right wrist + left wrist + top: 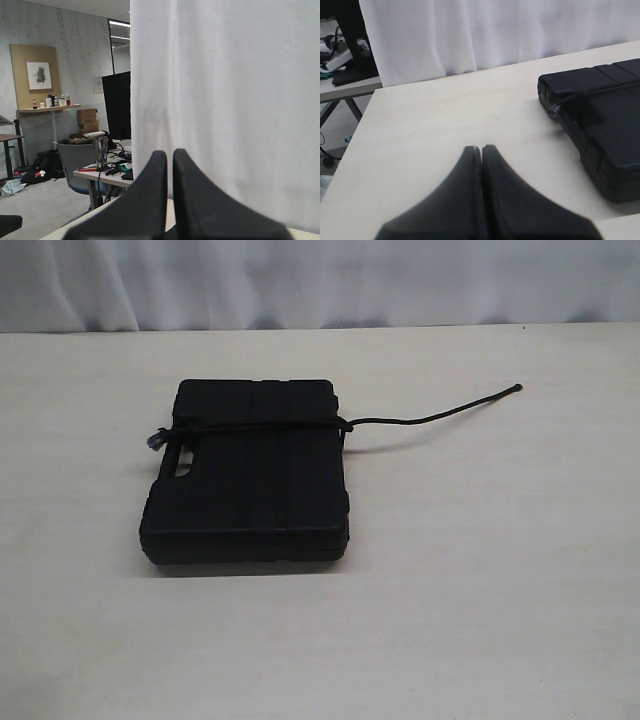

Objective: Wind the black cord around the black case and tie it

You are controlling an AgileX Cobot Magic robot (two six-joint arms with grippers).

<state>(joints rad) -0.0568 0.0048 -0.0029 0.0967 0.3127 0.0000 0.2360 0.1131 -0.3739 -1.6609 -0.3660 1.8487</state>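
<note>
The black case [250, 475] lies flat on the table, its hand hole on the left side. The black cord [262, 425] crosses the case's far part and meets in a knot at the right edge. Its free tail [440, 416] trails off to the right over the table, and a short frayed end [155, 438] sticks out at the left. Neither gripper shows in the exterior view. My left gripper [481, 147] is shut and empty over bare table, apart from the case [610, 130] and cord [600, 91]. My right gripper [170, 151] is shut, empty, and faces the curtain.
The pale table [480, 590] stretches wide on all sides of the case. A white curtain [300, 280] hangs along its far edge. Beyond the curtain, the right wrist view shows a cluttered desk [102, 170] and a chair.
</note>
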